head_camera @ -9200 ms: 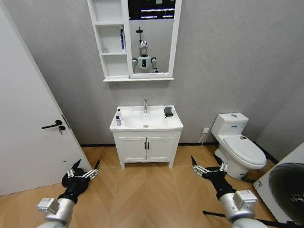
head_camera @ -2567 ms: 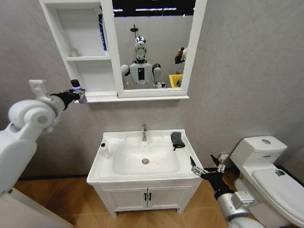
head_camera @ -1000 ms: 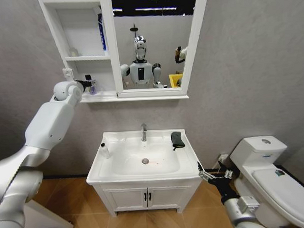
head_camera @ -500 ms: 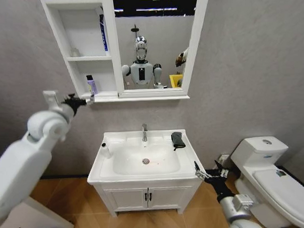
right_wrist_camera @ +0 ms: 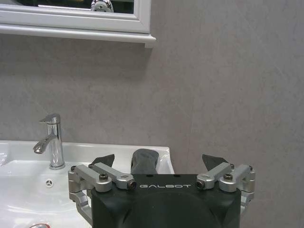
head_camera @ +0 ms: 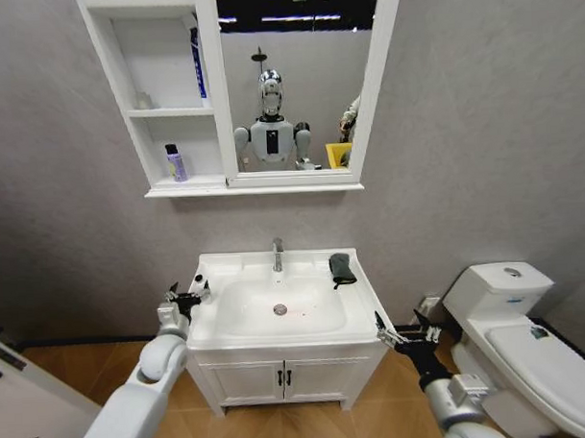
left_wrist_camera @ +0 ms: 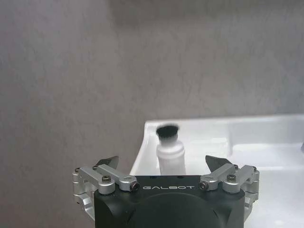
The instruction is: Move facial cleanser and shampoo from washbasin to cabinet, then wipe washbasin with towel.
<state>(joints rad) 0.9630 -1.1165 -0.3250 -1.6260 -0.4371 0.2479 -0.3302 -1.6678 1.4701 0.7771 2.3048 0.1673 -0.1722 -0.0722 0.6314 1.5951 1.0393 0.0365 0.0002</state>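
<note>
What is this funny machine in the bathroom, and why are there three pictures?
It is a robot on wheels with two arms. The big picture comes from a camera on its head, looking down at the washbasin. You can even see the robot in the mirror. The other two pictures come from little cameras on its wrists.

The claws are grippers, its hands. The left gripper is open, right by the white shampoo bottle on the basin's corner. It holds nothing. The right gripper is open too, waiting low beside the basin.

On the basin there is also a faucet and a dark towel. The small purple facial cleanser stands on a shelf of the cabinet above.
</note>
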